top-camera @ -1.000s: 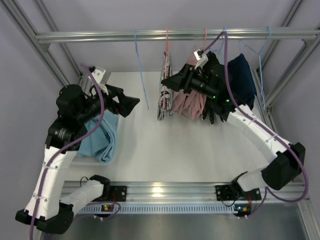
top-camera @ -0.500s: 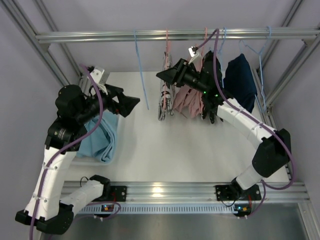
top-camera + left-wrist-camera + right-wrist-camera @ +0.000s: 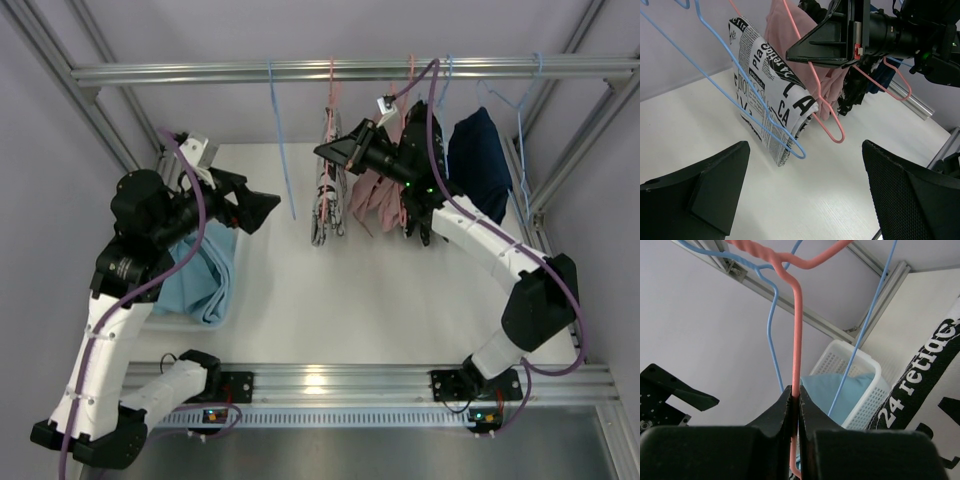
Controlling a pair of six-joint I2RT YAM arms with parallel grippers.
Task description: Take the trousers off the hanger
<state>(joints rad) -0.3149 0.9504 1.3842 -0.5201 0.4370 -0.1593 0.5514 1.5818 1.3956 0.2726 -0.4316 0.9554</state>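
The newsprint trousers (image 3: 325, 205) (image 3: 771, 100) hang folded over a pink hanger (image 3: 826, 116) (image 3: 796, 335) from the top rail. My right gripper (image 3: 336, 152) (image 3: 796, 396) is shut on that hanger's upright wire, just above the cloth. The dusty pink trousers (image 3: 375, 198) (image 3: 785, 27) hang right behind on another pink hanger. The light blue trousers (image 3: 205, 270) (image 3: 840, 390) lie in a white basket (image 3: 855, 352) at the left. My left gripper (image 3: 262, 210) (image 3: 805, 200) is open and empty, a little left of the hanging clothes above the white table.
An empty blue hanger (image 3: 283, 150) (image 3: 752, 107) hangs between my left gripper and the newsprint trousers. A dark navy garment (image 3: 478, 160) hangs at the right on a blue hanger. The aluminium rail (image 3: 200, 72) and frame posts border the space.
The right arm moved left to the pink hanger and its jaws closed on the wire. The left arm stayed put, its jaws wide.
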